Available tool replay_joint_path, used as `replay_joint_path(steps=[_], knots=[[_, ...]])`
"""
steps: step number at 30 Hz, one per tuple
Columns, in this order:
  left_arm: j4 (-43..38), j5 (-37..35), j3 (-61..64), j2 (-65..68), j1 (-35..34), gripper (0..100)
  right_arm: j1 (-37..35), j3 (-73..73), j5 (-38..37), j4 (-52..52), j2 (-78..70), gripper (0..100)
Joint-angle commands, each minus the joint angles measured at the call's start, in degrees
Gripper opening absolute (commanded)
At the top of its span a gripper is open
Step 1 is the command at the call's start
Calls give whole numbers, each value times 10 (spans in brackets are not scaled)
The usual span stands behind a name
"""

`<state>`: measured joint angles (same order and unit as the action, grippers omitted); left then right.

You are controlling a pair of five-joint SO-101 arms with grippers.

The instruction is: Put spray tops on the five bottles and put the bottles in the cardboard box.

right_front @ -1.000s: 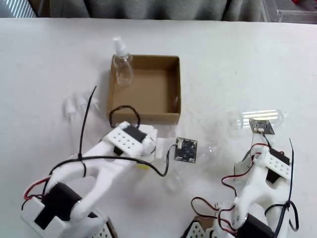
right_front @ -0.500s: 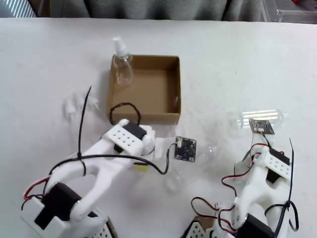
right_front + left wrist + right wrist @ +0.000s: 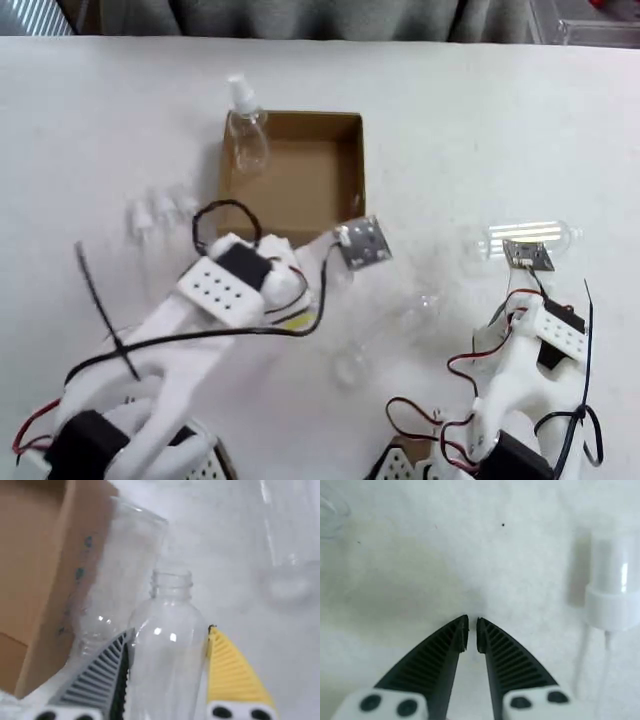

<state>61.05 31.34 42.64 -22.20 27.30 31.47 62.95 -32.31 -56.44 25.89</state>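
arms (image 3: 185,335): white plastic | cables (image 3: 324,280): black, red | left jaws: grey, yellow, ribbed | right jaws: black, ribbed

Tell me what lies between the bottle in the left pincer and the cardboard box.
A second clear bottle lies there, along the outer wall of the cardboard box; the left wrist view shows it beside the held bottle.

high: overhead, whole table (image 3: 480,120) | left wrist: close, facing cardboard box (image 3: 35,555), shared with high | right wrist: close on table

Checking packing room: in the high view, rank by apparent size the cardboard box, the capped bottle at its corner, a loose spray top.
Largest: cardboard box; then capped bottle; smallest: loose spray top.
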Motion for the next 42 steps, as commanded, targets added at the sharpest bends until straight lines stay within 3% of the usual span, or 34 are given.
replay_joint_path(steps=[1, 5, 15, 27, 36, 42], knots=[[2, -33, 15, -80, -41, 21, -3, -1, -6, 7, 0, 15], [-22, -82, 76, -153, -77, 21, -3, -1, -6, 7, 0, 15], [-209, -236, 273, -339, -152, 23, -3, 0, -6, 7, 0, 15], [-164, -336, 306, -532, -283, 23, -5, -5, -6, 2, 7, 15], [-160, -337, 336, -597, -299, 23, 45, -123, -6, -116, 102, 15], [-160, -337, 337, -597, -299, 23, 119, -217, -132, -170, 139, 63]])
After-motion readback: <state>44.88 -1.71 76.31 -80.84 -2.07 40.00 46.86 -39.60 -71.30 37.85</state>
